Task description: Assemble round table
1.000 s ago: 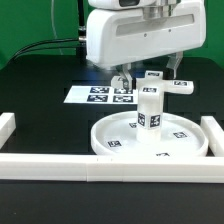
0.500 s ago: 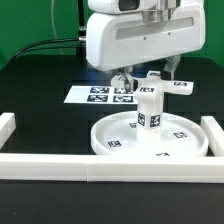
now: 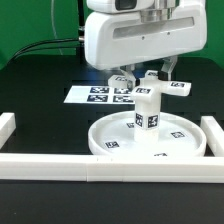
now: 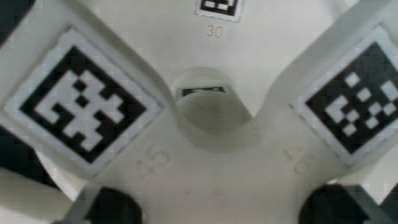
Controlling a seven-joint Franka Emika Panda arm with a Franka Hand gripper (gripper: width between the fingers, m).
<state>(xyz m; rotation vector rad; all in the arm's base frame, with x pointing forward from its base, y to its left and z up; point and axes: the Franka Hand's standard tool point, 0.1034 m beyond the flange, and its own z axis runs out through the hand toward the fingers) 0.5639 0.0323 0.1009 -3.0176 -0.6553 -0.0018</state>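
The large round disc [image 3: 102, 143] lies on the black table inside the rails. The short cylindrical leg [image 3: 147, 112] stands upright on its middle. My gripper [image 3: 147, 80] is shut on the cross-shaped base [image 3: 166, 88] and holds it flat, right at the leg's top; I cannot tell whether they touch. In the wrist view the base [image 4: 214, 120] fills the picture, with two square tags and a round hub, between my dark fingertips [image 4: 107, 208]; the gripper [image 4: 222, 208] is closed on it.
The marker board [image 3: 92, 95] lies behind the disc toward the exterior view's left. White border rails run along the front [image 3: 60, 166], the exterior view's right [image 3: 213, 132] and left [image 3: 6, 128].
My gripper has closed on the cross-shaped base over the leg's top. Disc and leg have moved slightly toward the exterior view's left.
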